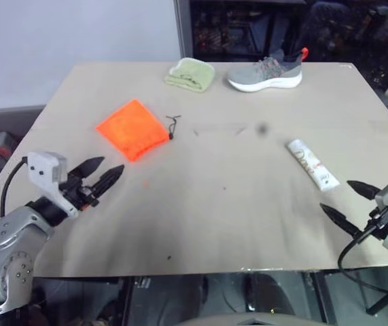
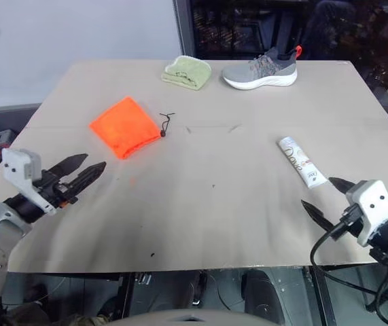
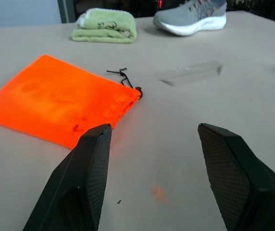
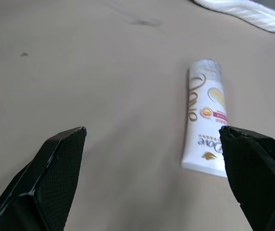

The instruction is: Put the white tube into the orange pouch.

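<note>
— Sitting on a plain tan table (image 1: 200, 224), dark cluttered shelving behind the far edge. Lying flat toward the left edge, about midway back: orange pouch (image 1: 132, 130), thin dark cord (image 1: 172, 126) trailing from its mouth toward the middle. Resting near the right edge, closer to the near side: white tube (image 1: 312, 163), cap pointing away. Parked along the far edge: folded green cloth (image 1: 190, 73) and grey sneaker (image 1: 266, 71), well clear of both.

— Hovering by the near left corner, just short of the pouch: left gripper (image 1: 100, 174), fingers spread, holding nothing. Hanging at the near right corner, just short of the tube's crimped end: right gripper (image 2: 331, 197), jaws gaping wide, also empty.

— Likely trouble: pinching a flat, slick tube lying flush on the table, probably skidding it toward the right edge instead of lifting. Worse, judging by the pouch lying flat with its mouth closed up, pushing the tube against limp fabric and shoving the bag away rather than entering.

— Showing in the right wrist view, not legible from the head: reddish print on the tube. Showing in the left wrist view: the cord's knot at the pouch's gathered corner, plus a clear strip (image 3: 190, 73) lying mid-table.
</note>
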